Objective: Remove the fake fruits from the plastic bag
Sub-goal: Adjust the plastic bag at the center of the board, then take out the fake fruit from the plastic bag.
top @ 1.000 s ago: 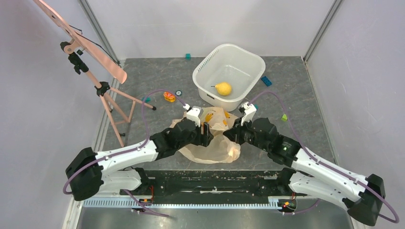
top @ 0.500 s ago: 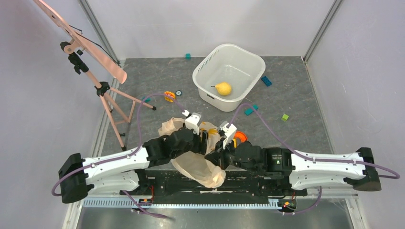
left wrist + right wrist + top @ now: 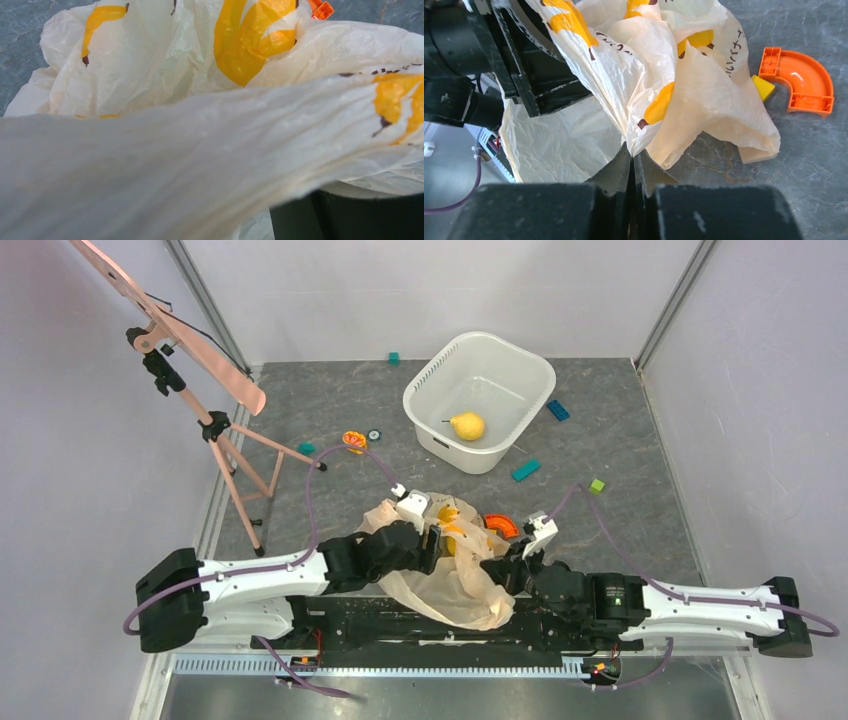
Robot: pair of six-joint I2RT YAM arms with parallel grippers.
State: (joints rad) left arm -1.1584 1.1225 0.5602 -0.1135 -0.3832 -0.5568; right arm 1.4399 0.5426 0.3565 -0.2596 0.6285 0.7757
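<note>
The plastic bag [image 3: 445, 575], peach-beige with yellow banana prints, lies crumpled at the near middle of the table between both arms. My right gripper [image 3: 497, 568] [image 3: 631, 155] is shut on a fold of the plastic bag [image 3: 644, 95], the film pinched between its tips. My left gripper [image 3: 437, 540] is pushed into the bag's upper folds. Bag film [image 3: 200, 150] drapes across almost all of the left wrist view, where only one dark finger [image 3: 350, 217] shows, far to the right. One fake fruit, a yellow pear [image 3: 467, 425], lies in the white tub. Any other fruits are hidden.
The white tub [image 3: 520, 365] stands at the back centre. An orange curved piece [image 3: 500, 527] [image 3: 799, 82] and a yellow block [image 3: 763, 86] lie just right of the bag. A pink tripod [image 3: 205, 400] stands at the left. Small blocks [image 3: 525, 471] and an orange flower disc [image 3: 354, 441] are scattered about.
Both arms drew the bag toward the near edge. In the last half second the right gripper moved right and nearer with its fold, stretching the bag that way.
</note>
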